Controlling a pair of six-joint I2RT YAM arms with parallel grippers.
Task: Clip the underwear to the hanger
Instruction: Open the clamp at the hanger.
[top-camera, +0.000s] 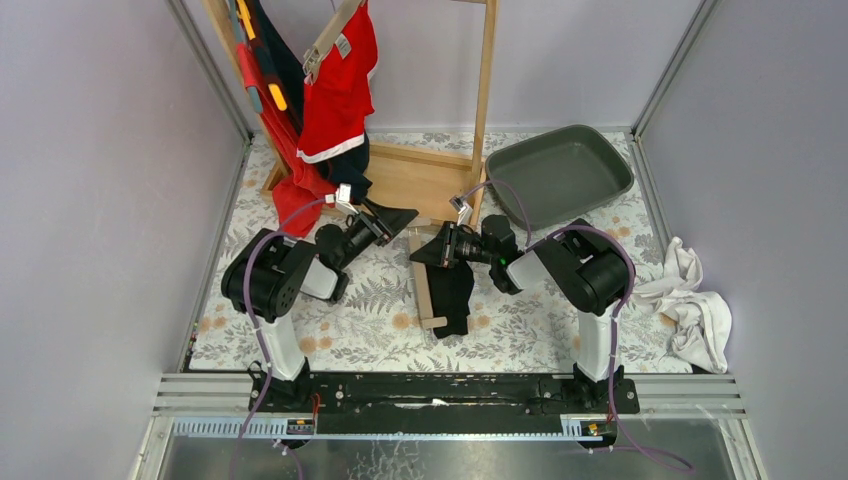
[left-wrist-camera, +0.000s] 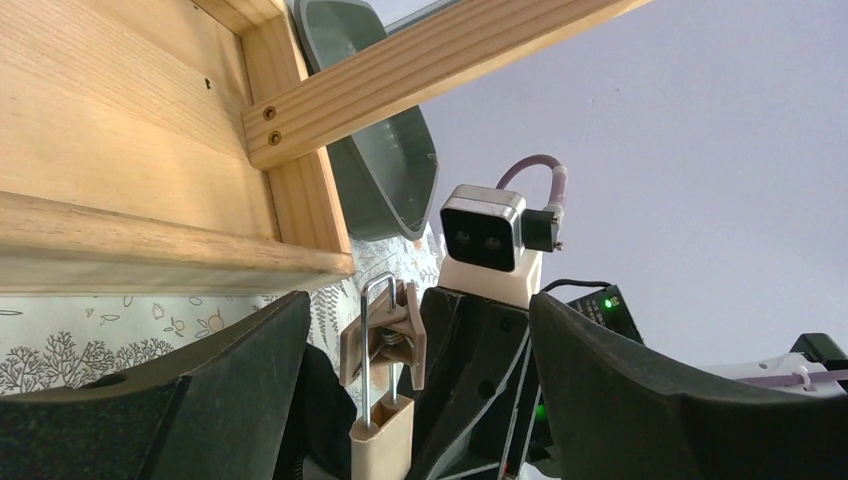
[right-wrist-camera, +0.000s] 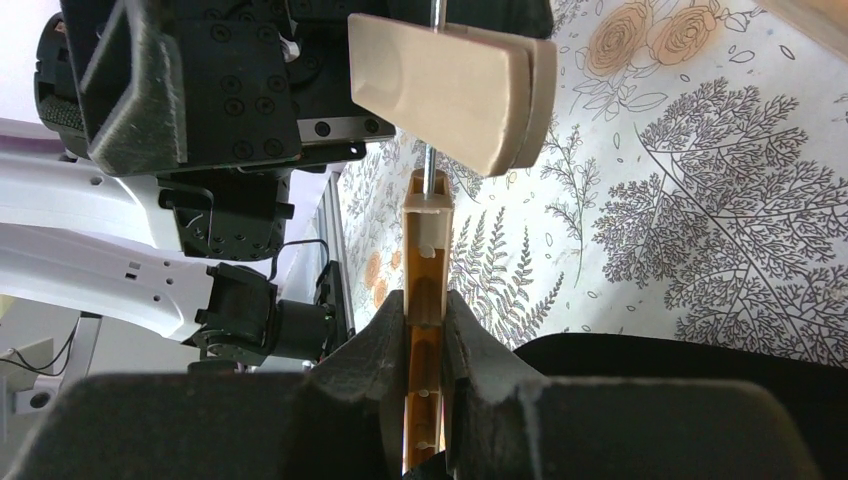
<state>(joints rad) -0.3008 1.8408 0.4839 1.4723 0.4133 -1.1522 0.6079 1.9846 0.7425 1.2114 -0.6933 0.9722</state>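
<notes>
Counter (top-camera: 330, 340) with the wooden rack (top-camera: 430, 180) at the back. Black underwear (top-camera: 455, 290) hangs from the hanger above mid-counter, already in the clip at the near end. Right claw (right-wrist-camera: 425, 310) is clamped on the hanger bar, likely to pin it steady and present the free end clip (right-wrist-camera: 450, 90) to the other arm. Left claw (left-wrist-camera: 420, 385) gapes wide, its fingers (left-wrist-camera: 200, 400) straddling that clip without touching it. I'd guess it's lined up to squeeze the clip open. Clip jaws are shut, with no fabric between them.
</notes>
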